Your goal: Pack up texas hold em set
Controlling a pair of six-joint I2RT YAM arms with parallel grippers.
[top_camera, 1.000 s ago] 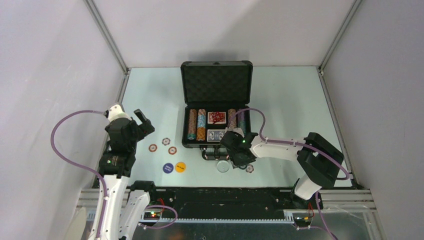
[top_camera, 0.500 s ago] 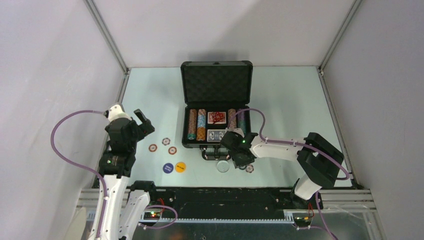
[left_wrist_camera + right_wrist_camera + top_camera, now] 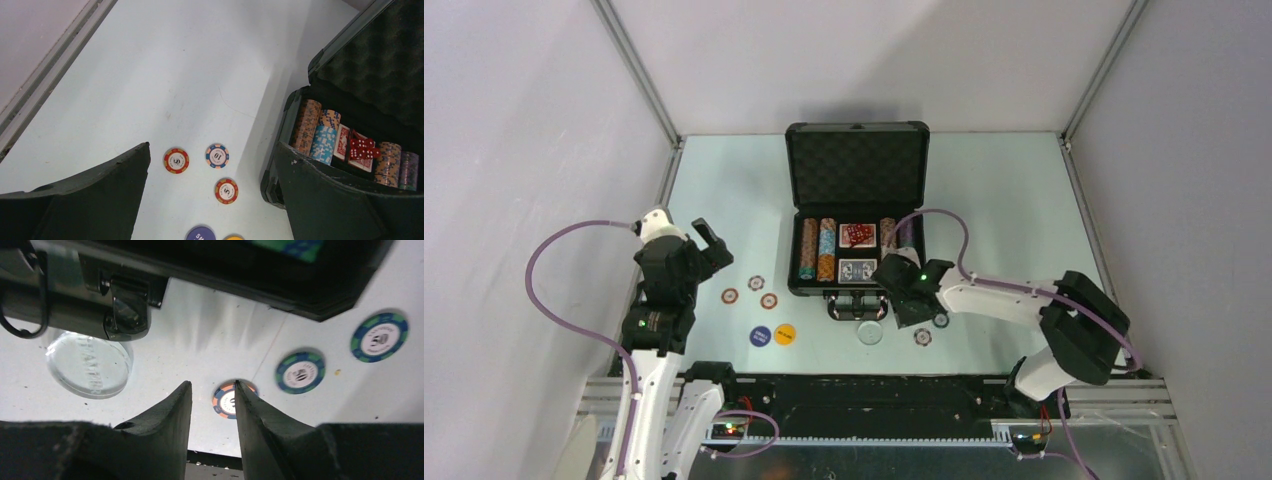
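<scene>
Left tool (image 3: 212, 146) gapes, right tool (image 3: 212, 384) barely parted, empty, over pale table (image 3: 724, 190) between grey walls (image 3: 854, 60).

Lab test cell: plain walls (image 3: 514, 120), aluminium frame (image 3: 634, 70).

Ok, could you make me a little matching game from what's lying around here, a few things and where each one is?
Things:
1 red dice
2 clear disc
3 case lid
4 purple disc

Places:
A standing open at the back
B right beside the yellow disc
C inside the case
D lying by the handle

Pairs: 1-C, 2-D, 3-A, 4-B
</scene>
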